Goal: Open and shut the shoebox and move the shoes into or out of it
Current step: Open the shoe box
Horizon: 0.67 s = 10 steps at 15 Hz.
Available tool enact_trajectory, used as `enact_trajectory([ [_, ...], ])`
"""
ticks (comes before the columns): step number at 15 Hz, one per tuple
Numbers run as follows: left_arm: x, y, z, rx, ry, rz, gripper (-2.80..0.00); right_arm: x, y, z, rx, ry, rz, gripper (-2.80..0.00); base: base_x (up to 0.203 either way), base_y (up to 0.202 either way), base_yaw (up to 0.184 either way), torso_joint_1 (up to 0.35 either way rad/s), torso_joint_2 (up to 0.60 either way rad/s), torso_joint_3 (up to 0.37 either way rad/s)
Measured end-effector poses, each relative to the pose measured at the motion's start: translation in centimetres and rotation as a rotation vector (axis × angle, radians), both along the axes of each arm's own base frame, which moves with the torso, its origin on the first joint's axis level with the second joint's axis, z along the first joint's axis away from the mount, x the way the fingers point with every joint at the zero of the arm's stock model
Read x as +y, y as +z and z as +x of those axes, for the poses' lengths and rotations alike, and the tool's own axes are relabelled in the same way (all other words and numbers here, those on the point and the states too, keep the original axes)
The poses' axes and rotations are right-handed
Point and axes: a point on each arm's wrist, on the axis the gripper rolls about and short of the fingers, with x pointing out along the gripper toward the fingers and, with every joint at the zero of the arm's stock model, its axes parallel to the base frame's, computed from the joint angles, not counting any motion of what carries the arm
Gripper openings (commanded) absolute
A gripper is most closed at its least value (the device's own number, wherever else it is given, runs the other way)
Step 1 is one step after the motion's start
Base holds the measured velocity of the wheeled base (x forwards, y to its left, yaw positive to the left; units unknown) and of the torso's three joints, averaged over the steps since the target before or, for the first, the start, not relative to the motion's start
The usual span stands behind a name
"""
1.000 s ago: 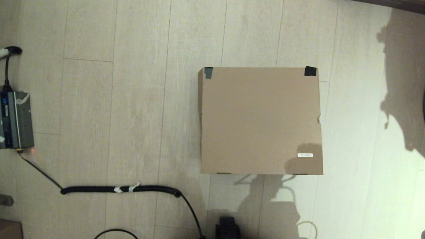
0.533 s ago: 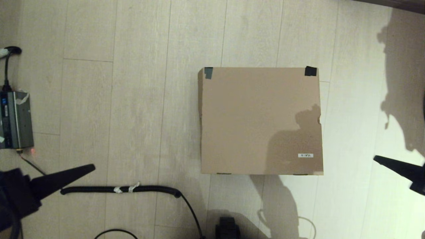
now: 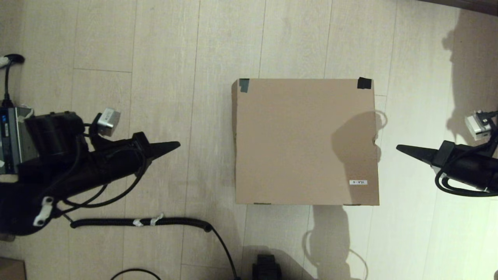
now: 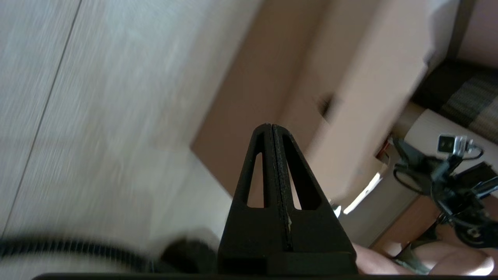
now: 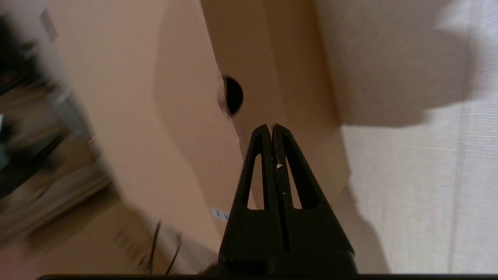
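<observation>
The brown cardboard shoebox lies on the wooden floor with its lid down, dark tape on its two far corners and a small white label near its front right corner. The shoes are hidden. My left gripper hangs shut and empty well to the left of the box, pointing at it. On the other side my right gripper is shut and empty, a short way off the box's right side, level with the round finger hole. Both wrist views show the box, from the left and from the right.
A black corrugated cable runs across the floor in front of my left arm. A grey electronics box stands at the far left. A dark object sits at the near edge.
Both arms have come into view and swung in toward the box from either side; one second ago neither showed. The box has not moved.
</observation>
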Motion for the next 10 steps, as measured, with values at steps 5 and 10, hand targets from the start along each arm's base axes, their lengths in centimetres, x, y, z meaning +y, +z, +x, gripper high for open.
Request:
enact_trajectory([
  [5,-2.6,-2.3,6.1,-0.018,-0.052,-0.011,-2.80,-2.8,-3.7,2.5,-0.014,0.125,0.019,-2.80,0.000,0.000,0.000,0.000,0.00,0.000],
  [10,-4.2,-3.4,9.3,-0.059,-0.067,-0.014,-2.80,-2.6,-7.6,4.7,-0.026,0.181,0.017,-2.80,0.000,0.000,0.000,0.000,0.00,0.000],
])
